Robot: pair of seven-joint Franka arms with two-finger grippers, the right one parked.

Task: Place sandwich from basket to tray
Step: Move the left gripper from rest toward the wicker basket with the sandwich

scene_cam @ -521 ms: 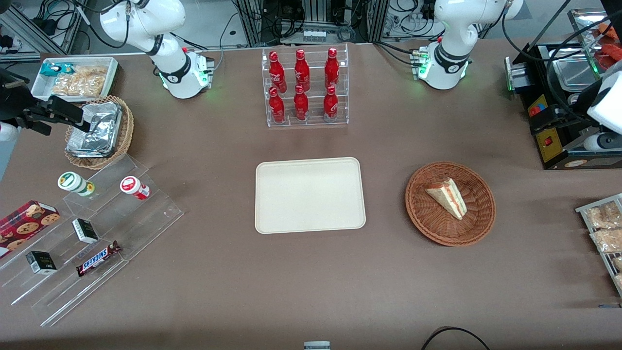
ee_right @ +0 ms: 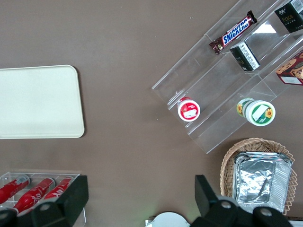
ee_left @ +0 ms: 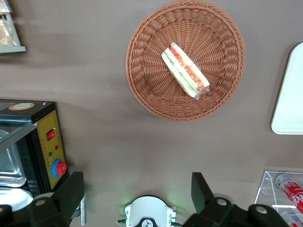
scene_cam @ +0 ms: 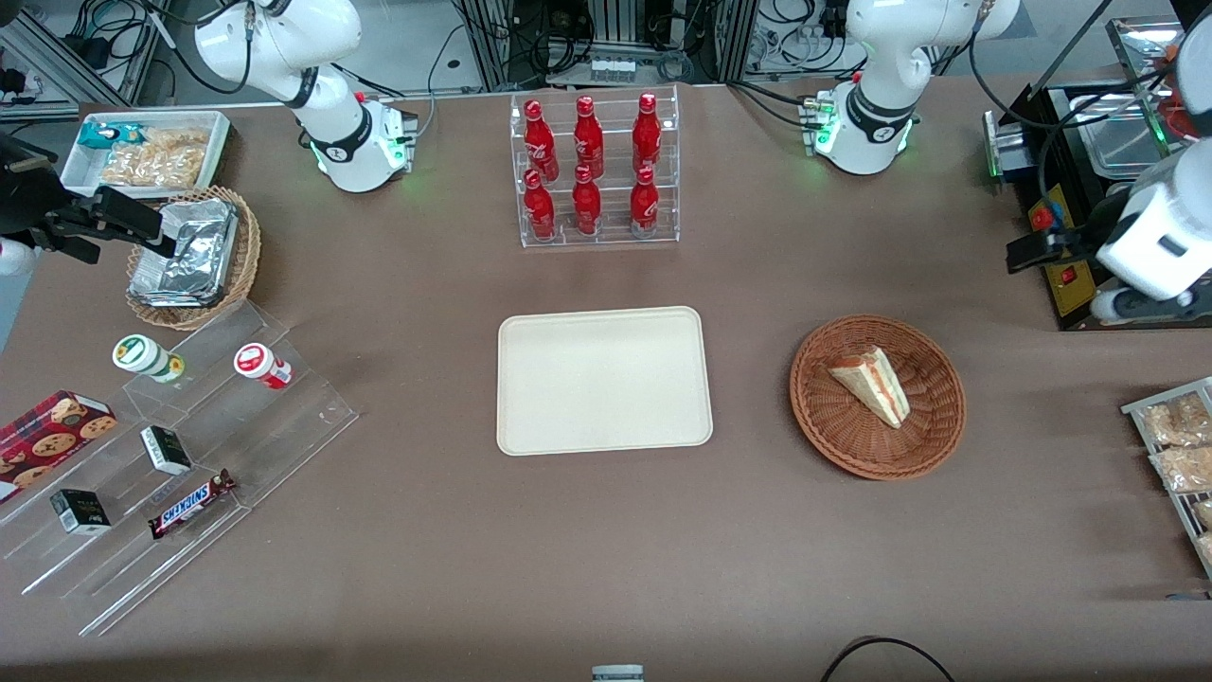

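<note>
The sandwich (ee_left: 185, 71) is lying in the basket (ee_left: 147, 85), well apart from the gripper (ee_left: 135, 196), which is hovering with fingers (ee_left: 71, 191) spread wide, holding nothing.

A big brown table (scene_cam: 606, 549) fills the room, with black cables (scene_cam: 568, 38) and metal frames past its top edge and a black machine (scene_cam: 1070, 275) at the working arm's end.
</note>
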